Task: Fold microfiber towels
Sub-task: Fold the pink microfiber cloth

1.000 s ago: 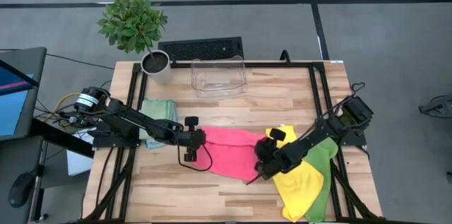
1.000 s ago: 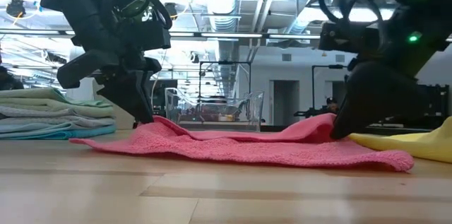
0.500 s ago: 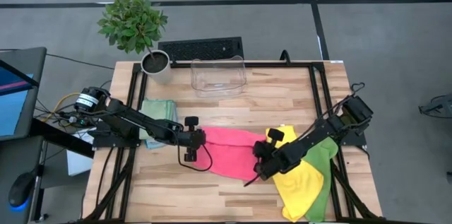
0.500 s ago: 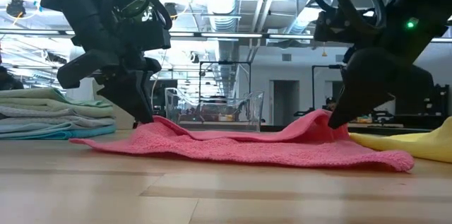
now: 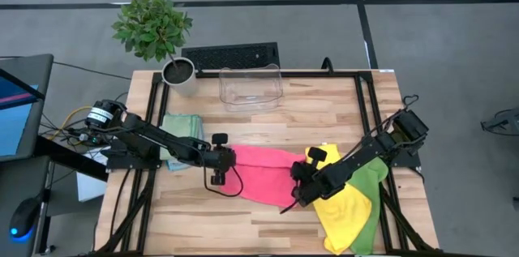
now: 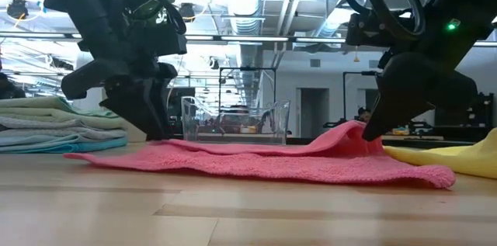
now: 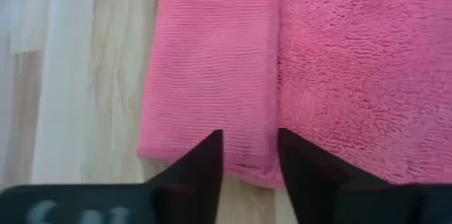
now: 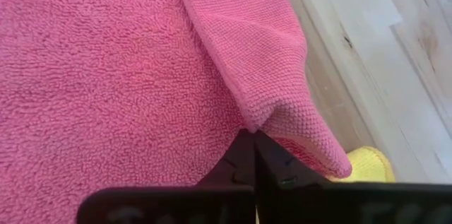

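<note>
A pink microfiber towel lies spread on the table's middle, with its left end flat on the wood. My left gripper hovers open over that left end. Its fingers stand on either side of a narrow turned-over strip, and I cannot tell whether they touch it. My right gripper is shut on the towel's right part. A yellow towel and a green towel lie under my right arm. My right gripper pinches a raised fold of the pink towel between its two shut fingers, near the towel's right edge. The fingers slant down from the table's right. The fold stands up as a small peak, and the rest of the towel lies slack on the table.
A stack of folded towels sits at the left under my left arm. A clear plastic bin stands at the far middle, with a potted plant to its left and a keyboard beyond the edge.
My left gripper has opened and let go of the pink towel's left end, which has dropped from a raised hump to lie flat on the table. My right gripper has risen slightly, drawing the towel's right part into a small peak.
</note>
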